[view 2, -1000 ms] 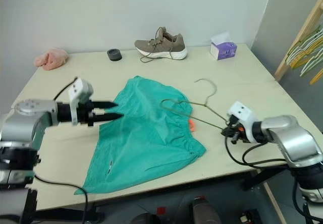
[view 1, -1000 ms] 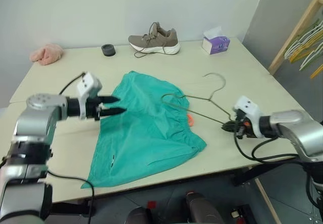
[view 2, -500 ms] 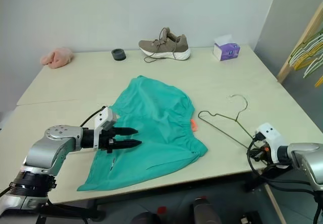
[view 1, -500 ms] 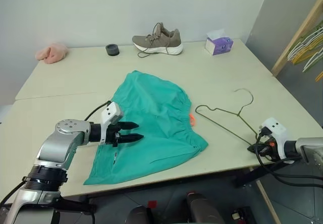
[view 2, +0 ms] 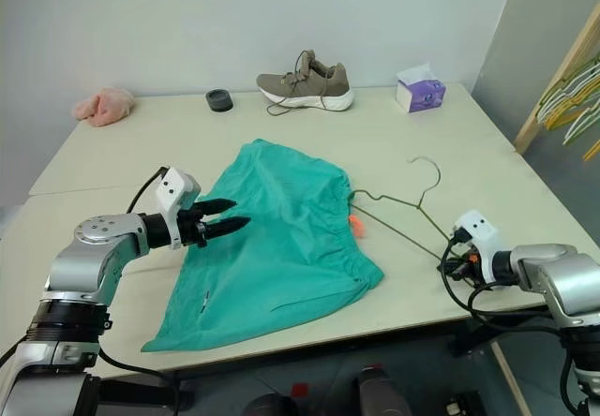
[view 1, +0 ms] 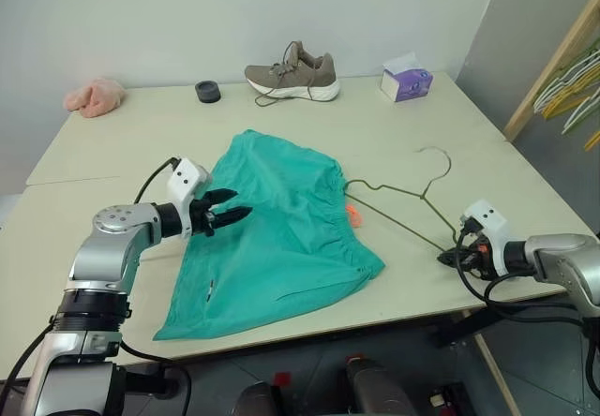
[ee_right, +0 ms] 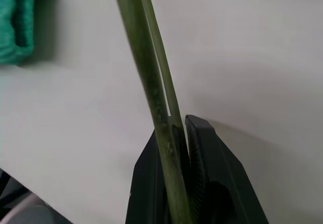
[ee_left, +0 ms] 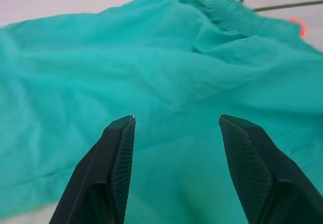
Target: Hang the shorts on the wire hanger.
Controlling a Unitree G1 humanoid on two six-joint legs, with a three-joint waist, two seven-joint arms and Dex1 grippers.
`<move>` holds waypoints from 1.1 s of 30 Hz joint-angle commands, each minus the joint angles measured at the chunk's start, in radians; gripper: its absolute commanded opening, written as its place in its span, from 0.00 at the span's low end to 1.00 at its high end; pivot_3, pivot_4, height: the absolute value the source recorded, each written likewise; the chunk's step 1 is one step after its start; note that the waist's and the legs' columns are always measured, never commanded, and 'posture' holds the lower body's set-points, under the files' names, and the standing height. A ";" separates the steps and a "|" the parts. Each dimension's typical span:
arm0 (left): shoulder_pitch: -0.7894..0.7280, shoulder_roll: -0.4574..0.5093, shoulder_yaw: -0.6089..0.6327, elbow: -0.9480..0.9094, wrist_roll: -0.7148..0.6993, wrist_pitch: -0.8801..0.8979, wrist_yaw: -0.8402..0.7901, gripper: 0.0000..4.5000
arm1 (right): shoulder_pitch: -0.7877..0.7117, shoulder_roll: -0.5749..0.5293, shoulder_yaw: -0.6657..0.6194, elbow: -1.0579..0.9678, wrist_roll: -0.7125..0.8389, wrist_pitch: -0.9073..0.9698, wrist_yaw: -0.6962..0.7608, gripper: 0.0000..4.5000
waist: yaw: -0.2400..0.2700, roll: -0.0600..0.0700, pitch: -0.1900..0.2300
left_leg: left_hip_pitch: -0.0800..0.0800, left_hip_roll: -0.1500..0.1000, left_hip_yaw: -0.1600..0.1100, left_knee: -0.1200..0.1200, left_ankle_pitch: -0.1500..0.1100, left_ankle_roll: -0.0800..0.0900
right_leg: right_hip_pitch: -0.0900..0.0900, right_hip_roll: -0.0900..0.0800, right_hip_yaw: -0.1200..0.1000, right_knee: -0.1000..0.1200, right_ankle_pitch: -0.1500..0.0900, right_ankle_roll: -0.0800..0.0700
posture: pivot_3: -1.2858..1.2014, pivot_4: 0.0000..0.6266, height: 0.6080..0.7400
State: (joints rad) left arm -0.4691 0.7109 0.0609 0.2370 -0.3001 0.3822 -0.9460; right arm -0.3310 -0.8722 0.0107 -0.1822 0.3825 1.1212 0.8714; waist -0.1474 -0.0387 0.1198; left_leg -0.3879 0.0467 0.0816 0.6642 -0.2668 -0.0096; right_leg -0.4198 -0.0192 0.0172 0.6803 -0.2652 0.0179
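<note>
The large teal-green fabric shorts [view 1: 279, 233] lie spread flat mid-table, gathered waistband toward the right with a bit of orange drawstring [view 1: 352, 215] showing at its edge; they lie much as they did a second ago; the thin dull-gold wire hanger [view 1: 394, 202] has shifted: half a second ago it lay clear to the right of the cloth, and now its far corner touches the waistband again, its hook pointing away; the right gripper [view 2: 448, 264] stays clenched on the hanger's near corner at the table's right edge; the left gripper [view 1: 232, 216] hovers with its fingers [ee_left: 118, 148] spread and nothing between them, over the left part of the shorts, farther from the near edge than half a second ago; by my reading the hanger is being lined up with the waistband, and hanging has not begun
</note>
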 commanded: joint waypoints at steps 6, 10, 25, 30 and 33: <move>-0.037 -0.007 0.030 0.047 0.031 -0.087 0.050 0.62 | -0.014 0.051 0.060 -0.086 0.041 0.018 -0.029 0.00 | 0.004 0.000 0.000 | -0.001 0.000 0.000 0.000 0.000 0.000 | 0.000 0.000 0.000 0.000 0.001 -0.001 | 0.44 0.16 1.00; -0.030 -0.012 0.024 0.042 0.040 -0.098 0.048 0.62 | -0.018 0.064 0.054 -0.073 0.046 0.002 -0.040 0.00 | 0.006 0.000 0.000 | -0.002 -0.001 0.000 0.001 0.000 0.000 | 0.000 -0.001 -0.001 0.000 0.001 -0.002 | 0.44 0.16 1.00; 0.031 -0.054 0.008 -0.109 -0.027 -0.134 -0.082 0.62 | 0.060 0.110 -0.213 -0.042 0.180 0.286 -0.152 0.00 | 0.004 0.000 0.000 | -0.001 0.000 0.000 0.001 0.000 0.000 | 0.000 -0.001 0.000 0.000 0.001 -0.001 | 0.44 0.17 1.00; 0.006 -0.050 0.015 -0.066 -0.005 -0.160 -0.063 0.62 | 0.060 0.133 -0.220 -0.049 0.205 0.357 -0.174 0.00 | 0.003 0.000 0.000 | -0.001 0.000 0.000 0.000 0.000 0.000 | 0.000 0.000 0.000 0.000 0.001 -0.001 | 0.44 0.18 1.00; -0.002 -0.047 0.018 -0.052 0.001 -0.167 -0.057 0.62 | 0.061 0.129 -0.215 -0.065 0.236 0.403 -0.172 0.00 | 0.003 0.000 0.000 | -0.001 0.000 0.000 0.000 0.000 0.000 | 0.000 0.000 0.000 0.000 0.001 -0.001 | 0.44 0.18 1.00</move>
State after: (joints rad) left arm -0.4474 0.6564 0.0636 0.1869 -0.3024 0.2319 -1.0120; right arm -0.2633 -0.7372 -0.1874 -0.2173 0.5848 1.4933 0.6964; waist -0.1445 -0.0386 0.1196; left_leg -0.3890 0.0467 0.0813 0.6645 -0.2667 -0.0096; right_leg -0.4198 -0.0193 0.0169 0.6802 -0.2646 0.0172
